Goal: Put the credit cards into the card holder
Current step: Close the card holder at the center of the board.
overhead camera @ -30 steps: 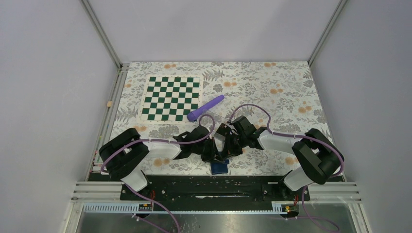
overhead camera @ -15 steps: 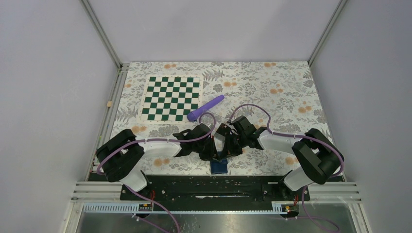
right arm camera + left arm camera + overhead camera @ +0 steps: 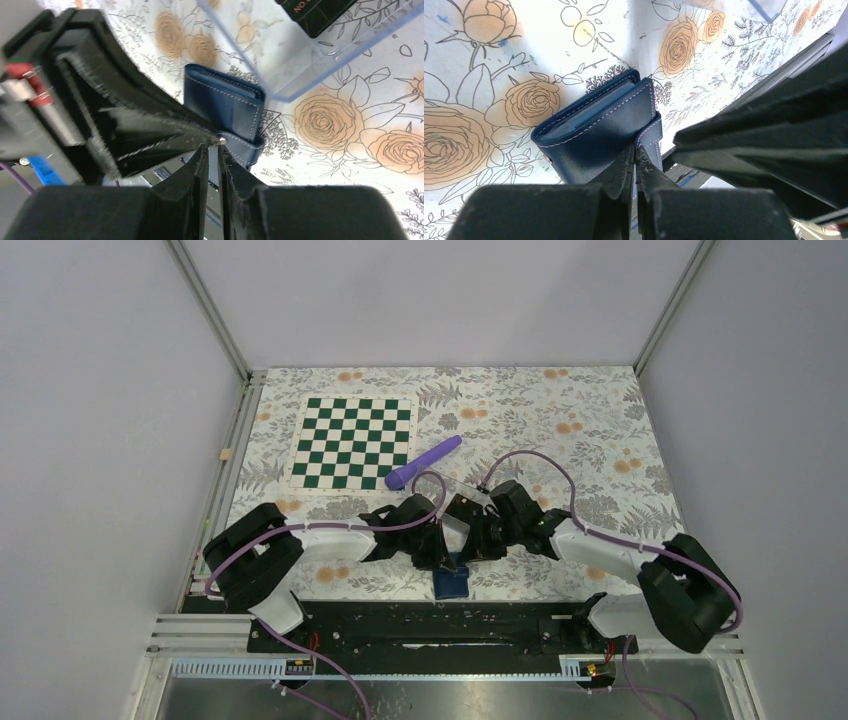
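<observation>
Left end effector [image 3: 634, 152]: fingers pressed together, tips pinching the tab of the card holder [image 3: 594, 135].
Right end effector [image 3: 214, 150]: fingers a narrow slit apart, tips right at the snap on the tab; nothing visibly clamped between them.
Card holder: navy, folded over, flat on the floral surface [image 3: 560, 430] by its near edge, between the two arms. A strip of pale lining shows at its open side, and the tab is pinched between the left fingertips.
Clear tray [image 3: 350, 55]: just beside the card holder, one corner meeting the holder's far corner.
Black card [image 3: 320, 12]: lying inside the tray, gold lettering partly visible.
Purple tube [image 3: 424, 462]: farther back, beside the chessboard mat [image 3: 353, 443].
</observation>
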Tool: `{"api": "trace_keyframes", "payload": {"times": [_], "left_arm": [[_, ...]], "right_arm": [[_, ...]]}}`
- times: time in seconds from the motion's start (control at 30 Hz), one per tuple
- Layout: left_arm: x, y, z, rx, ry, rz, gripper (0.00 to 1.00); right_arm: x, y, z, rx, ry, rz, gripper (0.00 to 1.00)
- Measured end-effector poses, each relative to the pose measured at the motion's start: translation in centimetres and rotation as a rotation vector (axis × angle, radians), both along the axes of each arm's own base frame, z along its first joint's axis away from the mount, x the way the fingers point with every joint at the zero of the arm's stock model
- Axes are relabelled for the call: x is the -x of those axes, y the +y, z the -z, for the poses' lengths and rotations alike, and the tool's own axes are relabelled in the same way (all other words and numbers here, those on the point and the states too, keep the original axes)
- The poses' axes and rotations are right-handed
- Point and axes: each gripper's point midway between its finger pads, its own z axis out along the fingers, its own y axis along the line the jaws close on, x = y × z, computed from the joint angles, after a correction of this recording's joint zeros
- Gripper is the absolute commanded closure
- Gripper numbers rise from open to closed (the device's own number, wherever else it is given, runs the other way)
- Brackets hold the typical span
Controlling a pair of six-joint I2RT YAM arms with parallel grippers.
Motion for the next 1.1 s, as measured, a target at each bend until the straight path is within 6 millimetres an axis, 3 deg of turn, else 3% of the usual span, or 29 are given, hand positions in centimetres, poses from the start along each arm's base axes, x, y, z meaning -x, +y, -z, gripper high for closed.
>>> {"api": "trace_keyframes", "payload": {"times": [0.13, 0.63, 1.1], "left_arm": [[0.0, 0.0, 0.0, 0.000, 0.002, 0.001, 1.00], [0.1, -0.1, 0.0, -0.003, 0.001, 0.004, 1.00], [0.5, 0.0, 0.1, -0.036, -0.001, 0.008, 1.00]], "right_arm": [[0.0, -0.1, -1.6, -0.043, -0.057, -0.003, 1.00], [0.9, -0.4, 0.3, -0.002, -0.007, -0.027, 1.00], [2.3, 0.4, 1.9, 0.044, 0.047, -0.090, 1.00]]}}
